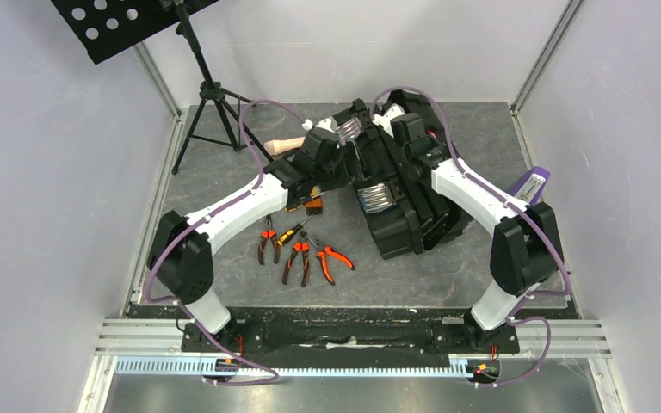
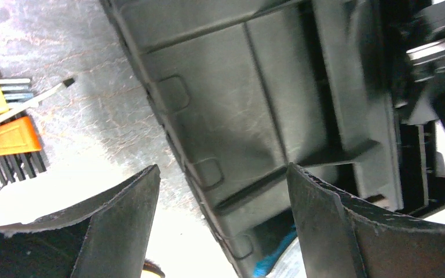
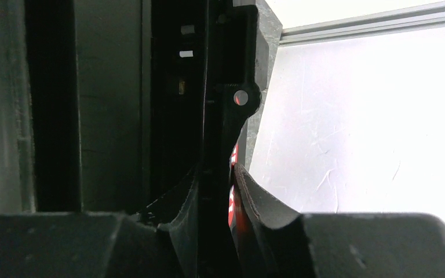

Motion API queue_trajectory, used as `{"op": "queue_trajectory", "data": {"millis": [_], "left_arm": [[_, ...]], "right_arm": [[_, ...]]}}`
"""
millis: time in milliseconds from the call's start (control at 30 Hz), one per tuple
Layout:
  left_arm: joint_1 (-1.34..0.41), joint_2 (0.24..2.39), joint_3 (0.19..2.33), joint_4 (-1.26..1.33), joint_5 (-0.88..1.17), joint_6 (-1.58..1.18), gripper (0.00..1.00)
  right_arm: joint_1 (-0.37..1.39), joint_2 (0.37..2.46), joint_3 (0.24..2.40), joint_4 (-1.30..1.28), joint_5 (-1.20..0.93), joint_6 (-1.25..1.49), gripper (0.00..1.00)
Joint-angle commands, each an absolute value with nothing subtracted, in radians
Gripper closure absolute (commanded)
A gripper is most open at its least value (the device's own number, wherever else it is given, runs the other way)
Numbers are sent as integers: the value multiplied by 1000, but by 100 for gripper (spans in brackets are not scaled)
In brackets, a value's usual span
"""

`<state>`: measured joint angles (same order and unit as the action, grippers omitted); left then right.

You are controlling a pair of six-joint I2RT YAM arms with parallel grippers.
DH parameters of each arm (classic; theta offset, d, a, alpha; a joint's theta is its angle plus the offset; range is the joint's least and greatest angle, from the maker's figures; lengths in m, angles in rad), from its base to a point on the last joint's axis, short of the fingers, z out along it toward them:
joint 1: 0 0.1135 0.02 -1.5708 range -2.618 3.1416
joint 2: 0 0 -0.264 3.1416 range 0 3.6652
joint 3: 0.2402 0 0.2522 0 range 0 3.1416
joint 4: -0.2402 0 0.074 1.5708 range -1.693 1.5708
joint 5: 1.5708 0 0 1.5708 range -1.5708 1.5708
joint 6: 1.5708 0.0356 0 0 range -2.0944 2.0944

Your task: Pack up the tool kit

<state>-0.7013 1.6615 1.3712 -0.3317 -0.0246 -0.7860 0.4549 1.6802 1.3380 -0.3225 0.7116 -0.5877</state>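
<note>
The toolbox (image 1: 396, 219) is sitting at an angle in the middle of the table (image 1: 482, 280), with both arms reaching over its far end. The right gripper (image 3: 217, 174) is pinching a thin black edge of the box beside a red label. In the right wrist view its two fingers are pressing against either side of that edge. The left gripper (image 2: 222, 174) is hanging wide open over the box's left side and holding nothing. A ribbed black wall is running between its spread fingers, and neither finger is touching it.

Three pairs of orange-and-black pliers (image 1: 297, 261) are lying loose on the table near the box's left front. A yellow-and-black screwdriver (image 1: 291, 232) is lying among them. Just behind these, under the left arm, a yellow-and-orange hex-key set (image 2: 3, 139) is resting on the table close to the box.

A beige handle (image 1: 282, 144) is lying at the far left of the box, partly hidden by the left arm. A purple object (image 1: 529, 183) is showing behind the right arm at the table's right edge. A black stand (image 1: 209, 90) is standing on the far left corner.
</note>
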Motion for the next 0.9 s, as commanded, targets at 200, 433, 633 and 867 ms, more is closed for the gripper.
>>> {"op": "queue_trajectory", "data": {"millis": [200,433,633,867], "left_arm": [[-685,1560,1304,-250,-33,-816,14],[-683,1502,1309,-197,-52,-866,14],[-683,1522,1286,-184,-91,-889,14],[-682,1527,1193,-174,-126,-895,15]], "right_arm": [[518,1508,1448,-180,915,-765,100],[556,1484,1480,-159,975,-826,100],[580,1473,1499,-158,1010,-858,100],[580,1460,1503,-132,1047,-889,100]]}}
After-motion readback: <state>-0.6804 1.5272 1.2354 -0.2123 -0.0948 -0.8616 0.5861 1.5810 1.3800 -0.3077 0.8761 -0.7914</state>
